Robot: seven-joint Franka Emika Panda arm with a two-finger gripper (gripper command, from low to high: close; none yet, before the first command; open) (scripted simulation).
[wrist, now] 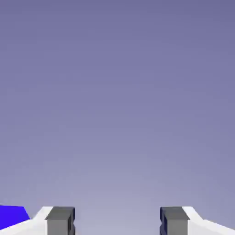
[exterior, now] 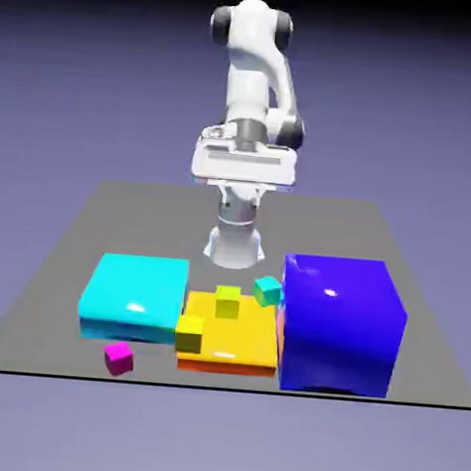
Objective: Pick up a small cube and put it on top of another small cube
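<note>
While the pincer [wrist: 117, 222] gapes aloft, the magenta cube [exterior: 119, 358] lies well apart.

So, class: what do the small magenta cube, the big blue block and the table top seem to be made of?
Small magenta cube: looks like smooth, glossy plastic, evenly coloured; too small to be sure.
Big blue block: glossy, like polished plastic or lacquer, with bright white highlights on top.
Table top: matte grey, showing no reflections; the material is unclear in this rendering.

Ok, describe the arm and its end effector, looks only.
The arm is glossy white with rounded links and dark grey joint caps. A wide white block with grey trim forms the hand. The end effector has two small square grey fingertips on white mounts. No cables or markings show.
</note>
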